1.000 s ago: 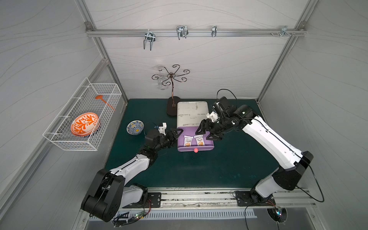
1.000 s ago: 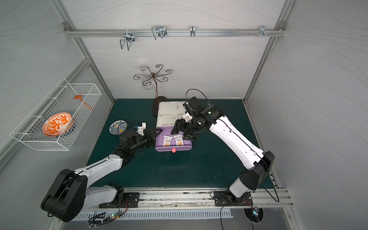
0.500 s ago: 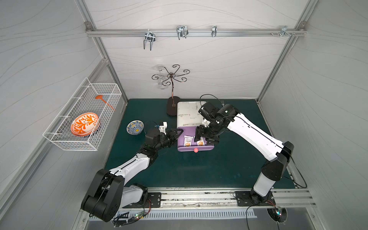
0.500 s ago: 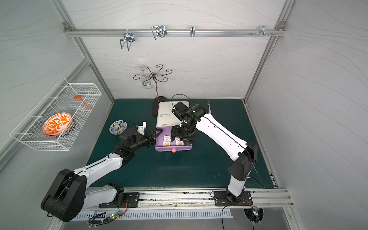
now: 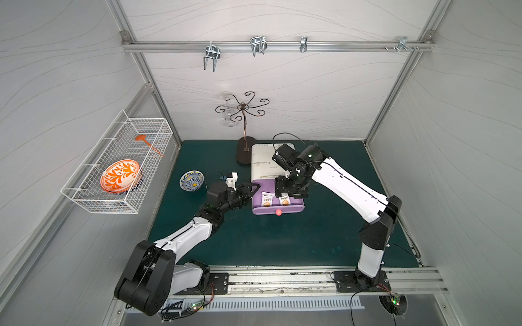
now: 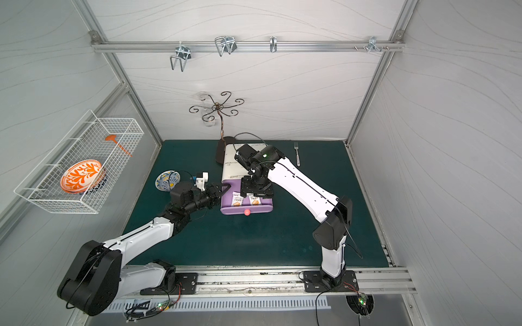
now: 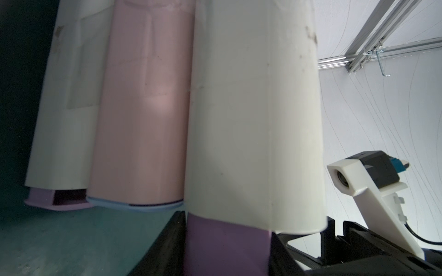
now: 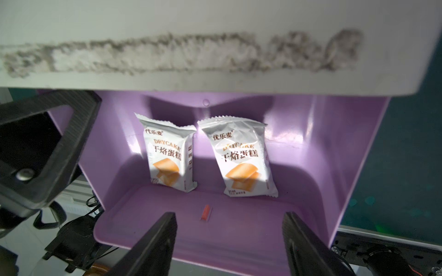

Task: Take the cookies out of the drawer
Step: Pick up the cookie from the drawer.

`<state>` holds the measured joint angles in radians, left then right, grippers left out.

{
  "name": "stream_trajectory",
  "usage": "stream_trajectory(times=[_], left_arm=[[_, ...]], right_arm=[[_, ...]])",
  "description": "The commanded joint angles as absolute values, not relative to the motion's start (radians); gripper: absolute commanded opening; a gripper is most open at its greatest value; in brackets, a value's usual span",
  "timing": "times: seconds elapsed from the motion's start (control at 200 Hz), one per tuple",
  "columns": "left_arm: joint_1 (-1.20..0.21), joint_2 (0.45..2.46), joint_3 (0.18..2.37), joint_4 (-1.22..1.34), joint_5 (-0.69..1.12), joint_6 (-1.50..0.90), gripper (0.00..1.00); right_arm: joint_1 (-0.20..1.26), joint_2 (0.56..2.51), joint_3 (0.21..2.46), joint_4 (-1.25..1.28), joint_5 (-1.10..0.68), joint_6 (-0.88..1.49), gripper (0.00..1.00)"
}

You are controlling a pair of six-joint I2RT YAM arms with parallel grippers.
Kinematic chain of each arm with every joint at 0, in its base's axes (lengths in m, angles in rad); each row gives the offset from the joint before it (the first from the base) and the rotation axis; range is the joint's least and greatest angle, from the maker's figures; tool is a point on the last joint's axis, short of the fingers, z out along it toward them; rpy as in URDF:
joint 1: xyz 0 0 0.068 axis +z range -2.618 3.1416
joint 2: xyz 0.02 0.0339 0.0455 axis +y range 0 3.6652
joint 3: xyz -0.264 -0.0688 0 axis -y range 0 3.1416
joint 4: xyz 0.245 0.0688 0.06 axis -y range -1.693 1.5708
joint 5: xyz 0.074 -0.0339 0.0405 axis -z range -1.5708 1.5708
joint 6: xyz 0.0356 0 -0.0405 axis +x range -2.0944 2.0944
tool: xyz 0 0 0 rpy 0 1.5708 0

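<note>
The purple drawer (image 5: 293, 209) (image 6: 262, 208) stands pulled out of a white cabinet (image 5: 267, 163). Two white cookies packets, each printed with an orange biscuit, lie side by side on its floor (image 5: 267, 199) (image 5: 284, 200) (image 8: 168, 155) (image 8: 241, 157). My right gripper (image 5: 291, 194) (image 8: 228, 215) hangs open just above the drawer, fingers pointing down near the packets and touching neither. My left gripper (image 5: 252, 190) (image 7: 227, 229) is shut on the drawer's left side wall, which fills the gap between its fingers.
A red knob (image 5: 278, 212) sits on the drawer front. A blue patterned bowl (image 5: 192, 180) is left of the left arm. A black hook stand (image 5: 244, 149) rises behind the cabinet. A fork (image 6: 297, 155) lies at the back. A wire basket (image 5: 120, 175) hangs on the left wall.
My right arm came lower over the drawer and turned, gripper now pointing down over the packets. The left gripper's fingers narrowed onto the drawer's side wall.
</note>
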<state>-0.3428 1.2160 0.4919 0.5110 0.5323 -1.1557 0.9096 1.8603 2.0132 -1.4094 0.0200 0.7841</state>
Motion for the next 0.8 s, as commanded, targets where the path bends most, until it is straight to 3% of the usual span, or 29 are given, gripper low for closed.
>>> stream_trajectory(times=[0.0,0.795], left_arm=[[-0.353,1.191,0.541,0.526,0.536,-1.149,0.46],[-0.357,1.191,0.535,0.526,0.512,-1.145,0.46]], right_arm=[[0.925,1.886,2.033,-1.46,0.073,0.76,0.75],[0.948,1.962,2.019,-1.447,0.191,0.744,0.7]])
